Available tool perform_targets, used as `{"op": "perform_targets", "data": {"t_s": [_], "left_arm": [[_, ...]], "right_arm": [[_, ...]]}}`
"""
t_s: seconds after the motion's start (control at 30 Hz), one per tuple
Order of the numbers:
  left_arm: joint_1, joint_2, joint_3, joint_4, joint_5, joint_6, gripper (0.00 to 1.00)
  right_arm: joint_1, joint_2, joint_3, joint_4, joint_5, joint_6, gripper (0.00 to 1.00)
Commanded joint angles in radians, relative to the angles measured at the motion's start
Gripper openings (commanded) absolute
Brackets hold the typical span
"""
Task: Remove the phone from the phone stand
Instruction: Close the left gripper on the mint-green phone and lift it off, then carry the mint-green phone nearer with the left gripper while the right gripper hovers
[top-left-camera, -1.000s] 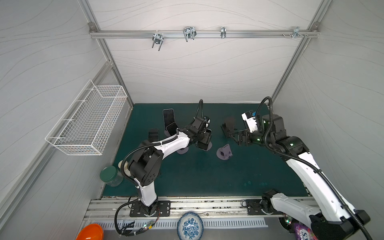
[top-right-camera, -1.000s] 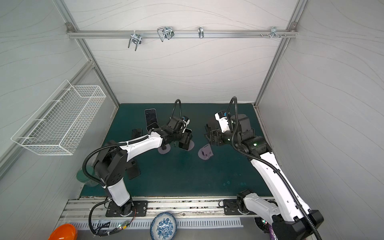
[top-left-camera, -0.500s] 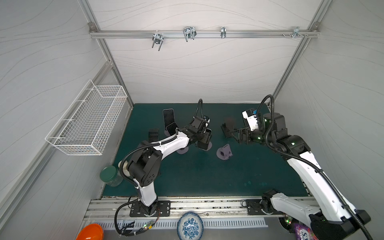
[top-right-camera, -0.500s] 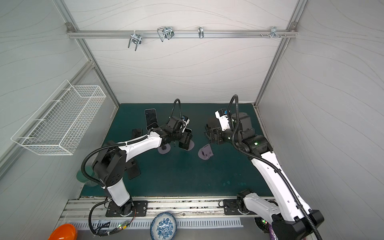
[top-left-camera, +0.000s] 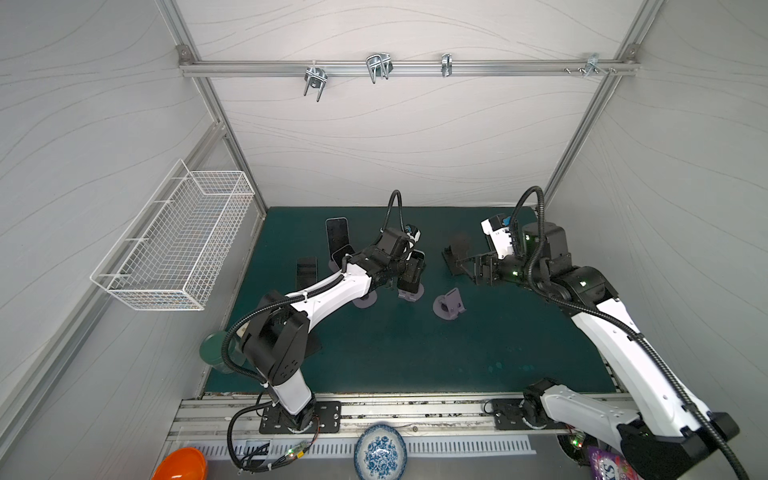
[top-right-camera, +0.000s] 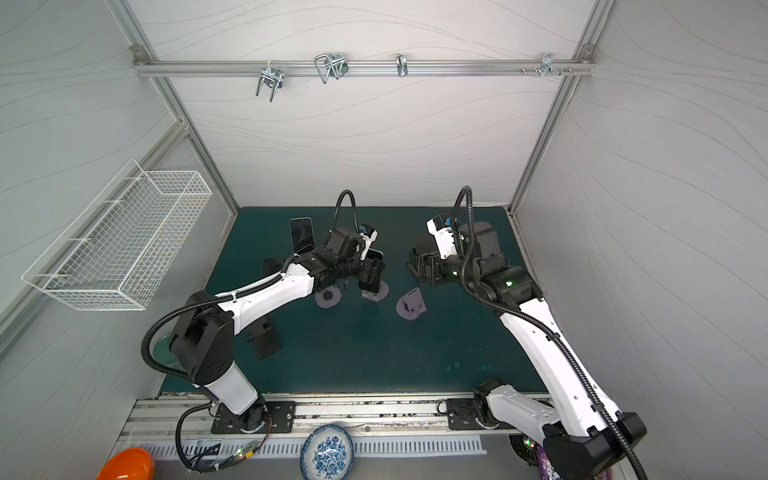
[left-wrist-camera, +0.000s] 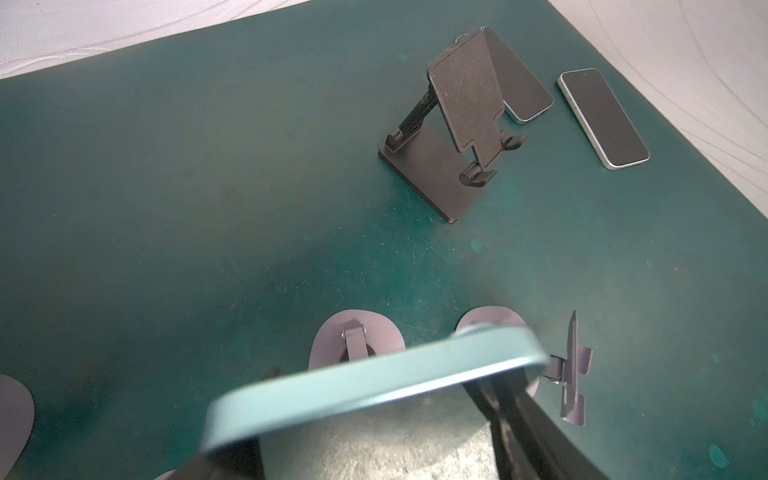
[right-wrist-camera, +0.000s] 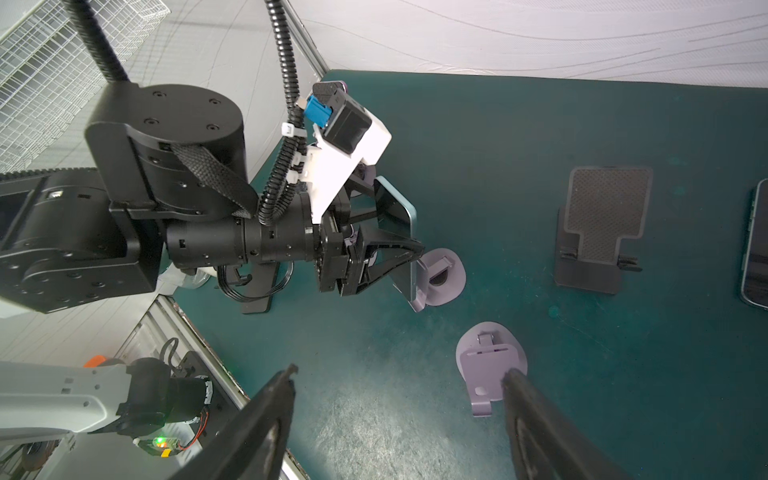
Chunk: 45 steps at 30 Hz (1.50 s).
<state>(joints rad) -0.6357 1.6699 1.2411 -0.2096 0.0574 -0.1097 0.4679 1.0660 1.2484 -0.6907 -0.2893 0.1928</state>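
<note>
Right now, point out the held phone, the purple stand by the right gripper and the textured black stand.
phone (right-wrist-camera: 395, 203), right wrist view, dark face.
purple stand (right-wrist-camera: 492, 365), right wrist view, tilted plate.
black stand (right-wrist-camera: 604, 208), right wrist view, textured backrest.

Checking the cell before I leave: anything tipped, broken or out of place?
Nothing stands out. The empty purple stand and black stand sit upright, two phones lie flat on the mat, and the left gripper is shut on the teal phone at the phone stand. The mat looks scuffed.
</note>
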Motion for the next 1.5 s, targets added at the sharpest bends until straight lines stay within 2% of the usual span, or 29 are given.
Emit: {"op": "perform_targets", "data": {"t_s": [0.0,0.3,0.67,1.13,1.47], "left_arm": [[0.005,-0.058,0.011,0.065,0.014,0.005,0.64],[0.004,-0.147,-0.015,0.046,0.032,-0.008,0.64],[0.004,-0.328,-0.116,-0.029,0.053,0.004,0.64],[0.003,-0.542,-0.242,-0.151,0.036,0.012,0.64],[0.002,-0.639,-0.279,-0.228,0.003,-0.005,0.64]], "right_arm": [[0.024,0.008,0.029,-0.01,0.015,0.002,0.79],[0.066,0.052,0.044,0.017,0.03,0.018,0.78],[0.104,0.131,0.083,0.064,0.048,0.005,0.77],[0.202,0.191,0.071,0.12,0.032,0.013,0.77],[0.235,0.196,0.058,0.141,0.028,0.02,0.77]]}}
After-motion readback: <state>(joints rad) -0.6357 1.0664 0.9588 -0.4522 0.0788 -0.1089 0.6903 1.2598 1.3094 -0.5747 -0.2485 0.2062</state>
